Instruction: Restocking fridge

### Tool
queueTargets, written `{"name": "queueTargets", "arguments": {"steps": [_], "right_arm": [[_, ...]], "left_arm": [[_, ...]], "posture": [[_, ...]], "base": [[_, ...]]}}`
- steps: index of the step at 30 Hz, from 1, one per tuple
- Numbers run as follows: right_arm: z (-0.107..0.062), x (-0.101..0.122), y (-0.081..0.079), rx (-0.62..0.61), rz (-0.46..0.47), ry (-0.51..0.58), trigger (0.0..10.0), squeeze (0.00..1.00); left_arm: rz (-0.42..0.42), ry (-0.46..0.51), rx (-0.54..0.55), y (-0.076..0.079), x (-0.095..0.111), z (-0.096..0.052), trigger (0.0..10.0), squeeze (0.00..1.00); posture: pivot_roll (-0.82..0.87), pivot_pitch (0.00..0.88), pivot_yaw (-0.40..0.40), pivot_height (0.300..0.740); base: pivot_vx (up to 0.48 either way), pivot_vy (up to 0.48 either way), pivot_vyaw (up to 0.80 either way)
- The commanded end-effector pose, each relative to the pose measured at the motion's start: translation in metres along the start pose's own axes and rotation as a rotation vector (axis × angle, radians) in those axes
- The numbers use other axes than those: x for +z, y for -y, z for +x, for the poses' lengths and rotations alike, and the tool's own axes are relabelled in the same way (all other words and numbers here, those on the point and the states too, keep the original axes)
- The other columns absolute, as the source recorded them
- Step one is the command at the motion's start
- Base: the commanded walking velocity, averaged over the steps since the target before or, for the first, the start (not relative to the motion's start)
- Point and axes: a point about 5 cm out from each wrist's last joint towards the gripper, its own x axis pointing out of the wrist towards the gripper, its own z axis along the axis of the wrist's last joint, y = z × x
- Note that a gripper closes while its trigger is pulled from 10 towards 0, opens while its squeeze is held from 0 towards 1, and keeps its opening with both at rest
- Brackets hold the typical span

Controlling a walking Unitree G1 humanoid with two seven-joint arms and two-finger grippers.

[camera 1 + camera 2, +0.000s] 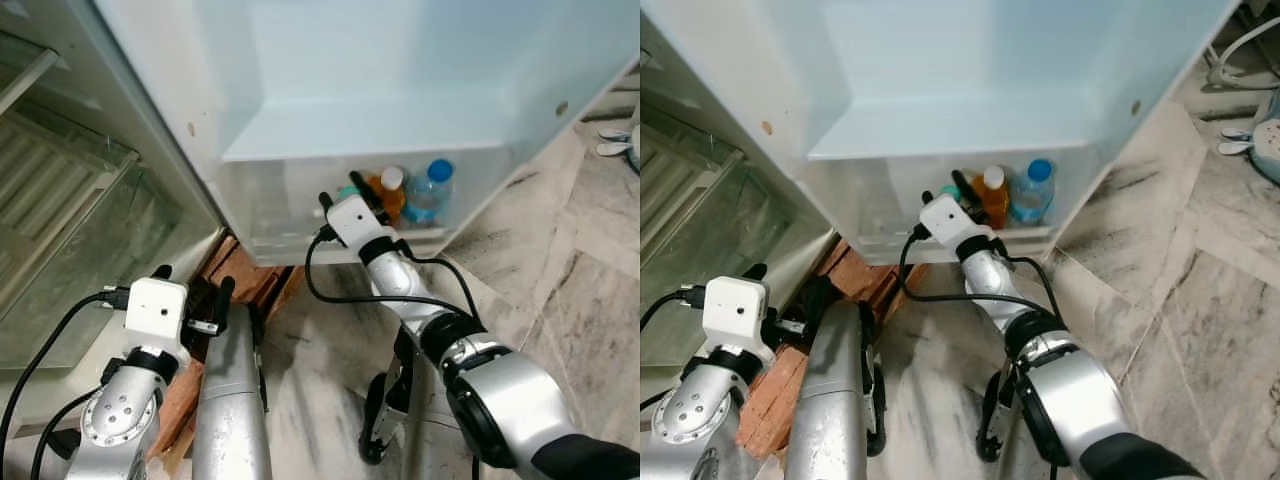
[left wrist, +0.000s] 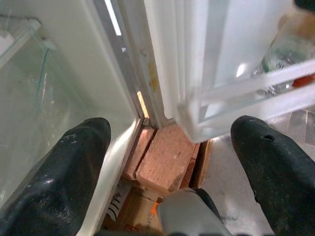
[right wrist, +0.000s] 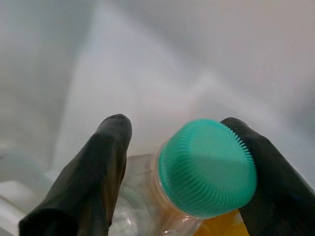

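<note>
The open fridge door's bottom bin (image 1: 275,215) holds an orange bottle with a white cap (image 1: 392,192) and a clear water bottle with a blue cap (image 1: 432,188). My right gripper (image 1: 345,193) reaches down into this bin. In the right wrist view its fingers (image 3: 106,167) stand open on either side of a teal-capped bottle (image 3: 206,167). The cap rests against one finger and a gap shows at the other. My left gripper (image 2: 172,130) hangs low and open by the fridge's base, holding nothing.
Red bricks (image 1: 245,275) prop up the fridge's bottom corner. Glass shelves and a drawer (image 1: 70,200) of the fridge interior lie to my left. Marble floor (image 1: 560,250) spreads to the right, with slippers (image 1: 615,140) at the far right.
</note>
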Motion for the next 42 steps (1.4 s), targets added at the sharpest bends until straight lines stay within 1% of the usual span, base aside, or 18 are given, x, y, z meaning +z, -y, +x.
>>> {"name": "queueTargets", "arguments": {"steps": [1,4,9,11,16,20,22,23,28,31,33,34,36,37,39,40,41,42], "right_arm": [[-0.004,-0.006,0.000,-0.006,0.015,-0.021,10.0,1.00],[-0.002,-0.002,0.008,-0.023,0.014,0.009,10.0,1.00],[0.005,0.011,0.023,-0.058,0.050,0.085,10.0,1.00],[0.006,0.012,0.025,-0.062,0.050,0.092,10.0,1.00],[0.008,0.018,0.031,-0.074,0.098,0.128,10.0,1.00],[0.001,0.016,0.030,-0.068,0.169,0.141,10.0,1.00],[-0.009,0.013,0.027,-0.055,0.225,0.150,10.0,1.00],[-0.009,0.013,0.027,-0.055,0.225,0.150,10.0,1.00],[-0.029,0.009,0.023,-0.023,0.283,0.157,10.0,1.00],[-0.041,0.006,0.021,-0.008,0.295,0.157,10.0,1.00],[-0.050,0.003,0.020,-0.026,0.328,0.131,10.0,1.00],[-0.059,-0.001,0.018,-0.041,0.360,0.113,10.0,1.00],[-0.068,-0.004,0.015,-0.049,0.389,0.099,10.0,1.00],[-0.077,-0.004,0.013,-0.068,0.423,0.093,10.0,1.00],[-0.084,-0.004,0.010,-0.077,0.444,0.083,10.0,1.00],[-0.089,-0.005,0.008,-0.093,0.458,0.044,10.0,1.00],[-0.091,-0.007,0.007,-0.100,0.462,0.025,10.0,0.96],[-0.093,-0.007,0.007,-0.113,0.472,0.011,10.0,0.45]], "left_arm": [[0.004,-0.036,0.009,-0.002,-0.008,-0.003,10.0,0.00],[0.003,-0.035,0.008,-0.002,-0.008,-0.002,10.0,0.00],[0.000,-0.030,0.005,-0.001,-0.008,0.002,10.0,0.00],[-0.001,-0.029,0.004,-0.001,-0.008,0.003,10.0,0.00],[-0.004,-0.024,0.002,-0.001,-0.008,0.007,10.0,0.00],[-0.011,-0.018,0.011,-0.001,-0.008,0.010,10.0,0.00],[-0.017,-0.020,0.023,-0.001,-0.010,0.012,10.0,0.00],[-0.017,-0.020,0.023,-0.001,-0.010,0.012,10.0,0.00],[-0.031,-0.029,0.035,0.002,-0.014,0.015,10.0,0.00],[-0.030,-0.038,0.043,0.004,-0.018,0.018,10.0,0.00],[-0.033,-0.033,0.053,0.005,-0.020,0.020,10.0,0.00],[-0.038,-0.028,0.067,0.004,-0.021,0.022,10.0,0.00],[-0.043,-0.026,0.082,0.003,-0.023,0.024,10.0,0.00],[-0.049,-0.018,0.103,0.001,-0.023,0.026,10.0,0.00],[-0.050,-0.012,0.117,0.001,-0.023,0.028,10.0,0.00],[-0.048,-0.008,0.128,0.000,-0.023,0.029,10.0,0.00],[-0.048,-0.007,0.131,0.000,-0.023,0.030,10.0,0.00],[-0.047,-0.006,0.135,-0.001,-0.024,0.030,10.0,0.00]], "posture": [[0.33,0.320,-0.007,0.552],[0.32,0.313,-0.008,0.552],[0.30,0.303,-0.004,0.552],[0.30,0.302,-0.004,0.552],[0.29,0.289,-0.002,0.552],[0.27,0.269,-0.005,0.552],[0.25,0.256,-0.005,0.552],[0.25,0.256,-0.005,0.552],[0.21,0.222,-0.001,0.552],[0.19,0.192,-0.007,0.552],[0.18,0.160,-0.016,0.552],[0.17,0.130,-0.022,0.552],[0.16,0.098,-0.024,0.552],[0.16,0.082,-0.026,0.552],[0.16,0.058,-0.023,0.552],[0.15,0.051,-0.023,0.552],[0.15,0.033,-0.021,0.552],[0.14,0.022,-0.020,0.552]], "base": [[0.000,0.000,0.00],[0.000,0.000,0.00],[0.000,0.000,0.00],[0.000,0.000,0.00],[0.000,0.000,0.00],[0.000,0.000,0.00],[0.000,0.000,0.00],[0.000,0.000,0.00],[0.000,0.000,0.00],[0.000,0.000,0.00],[0.000,0.000,0.00],[0.000,0.000,0.00],[0.000,0.000,0.00],[0.000,0.000,0.00],[0.000,0.000,0.00],[0.000,0.000,0.00],[0.000,0.000,0.00],[0.000,0.000,0.00]]}}
